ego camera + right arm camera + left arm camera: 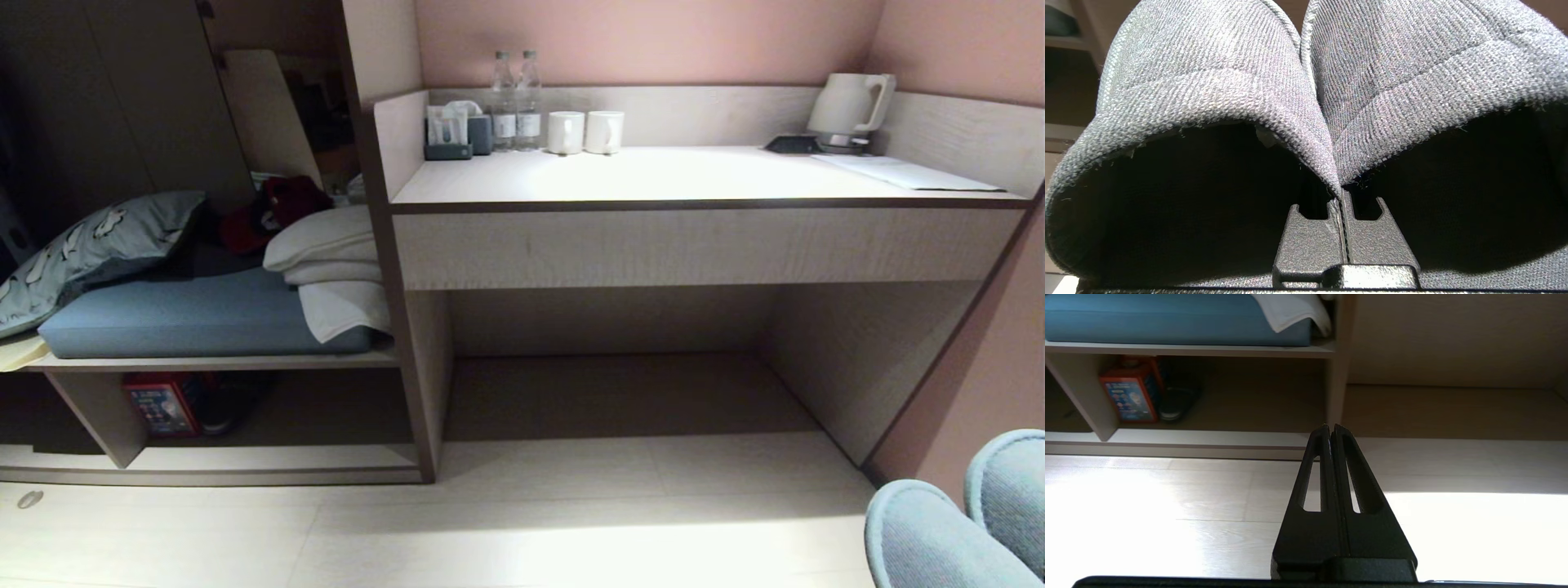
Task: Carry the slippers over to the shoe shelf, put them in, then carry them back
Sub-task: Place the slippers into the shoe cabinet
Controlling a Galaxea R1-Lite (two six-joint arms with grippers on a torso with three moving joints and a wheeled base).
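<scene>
Right gripper (1342, 204) pinched tight on adjoining inner edges of both slippers (1208, 81), toes pointing away past its fingertips; left gripper (1331, 430) closed, empty, over floor (1167, 498); shoe shelf (1208, 437) beyond its tips, across floor.

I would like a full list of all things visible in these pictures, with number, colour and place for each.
slippers: two, grey, pinched together by the right gripper
shoe shelf: one, pale wood, low under the bench
red box: one, in the shoe shelf
black shoe: one, beside the red box
cushion: one, blue, on the bench
towels: white, folded, on the cushion
pillow: one, grey, patterned, at the cushion's left end
bottles: two, clear, on the desk
mugs: two, white, on the desk
kettle: one, white, at the desk's right
left gripper: black, shut, empty
right gripper: black, shut on the slippers
</scene>
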